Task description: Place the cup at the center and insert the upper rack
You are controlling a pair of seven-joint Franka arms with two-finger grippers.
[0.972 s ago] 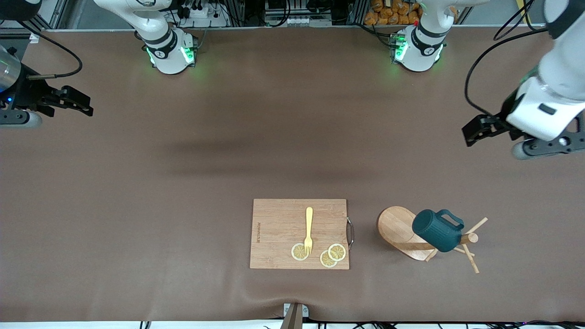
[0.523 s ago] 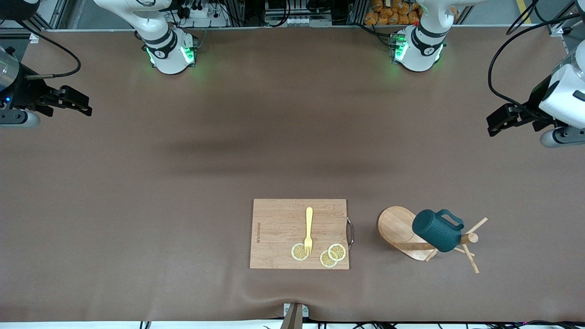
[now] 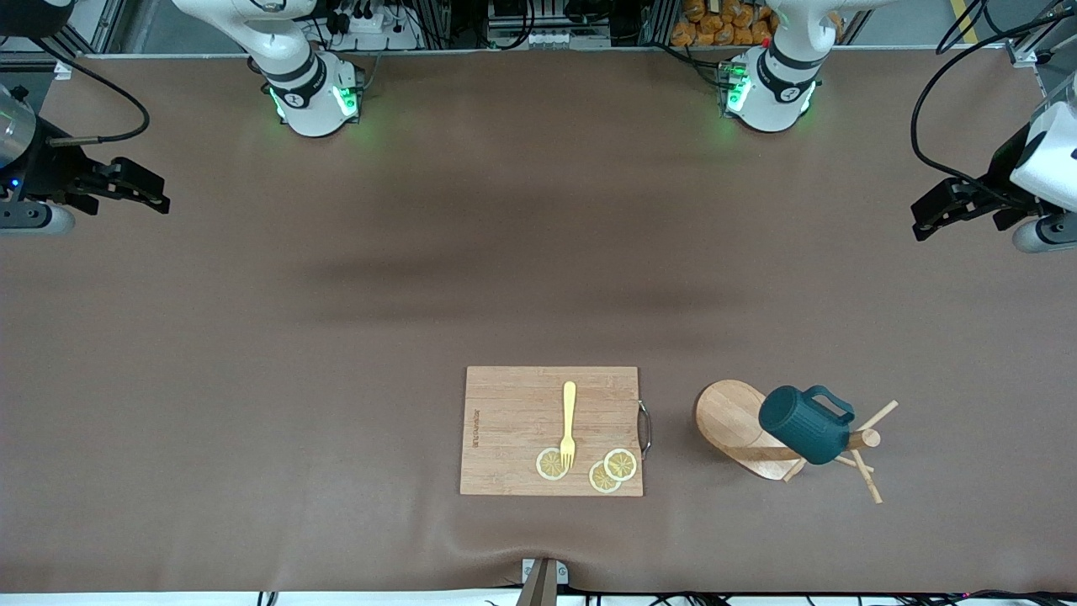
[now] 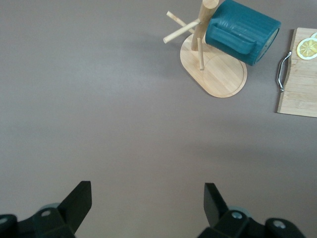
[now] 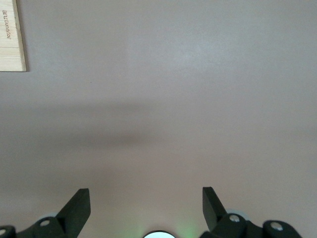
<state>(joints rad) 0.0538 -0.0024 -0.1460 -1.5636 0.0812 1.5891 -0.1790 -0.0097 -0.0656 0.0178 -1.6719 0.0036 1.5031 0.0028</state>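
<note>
The dark teal ribbed cup hangs on the wooden mug tree, which has an oval base, a central post and thin pegs. Both stand toward the left arm's end of the table, beside the cutting board. They also show in the left wrist view, the cup over the oval base. My left gripper is open and empty, up over bare table at the left arm's end; its jaws frame only the cloth. My right gripper is open and empty over the right arm's end.
A flat wooden cutting board with a metal handle lies near the front camera, carrying a yellow fork and three lemon slices. Its corner shows in the right wrist view. Brown cloth covers the table.
My left gripper has drawn away from the mug tree toward the left arm's end of the table. The right arm, the cup and the mug tree have not moved.
</note>
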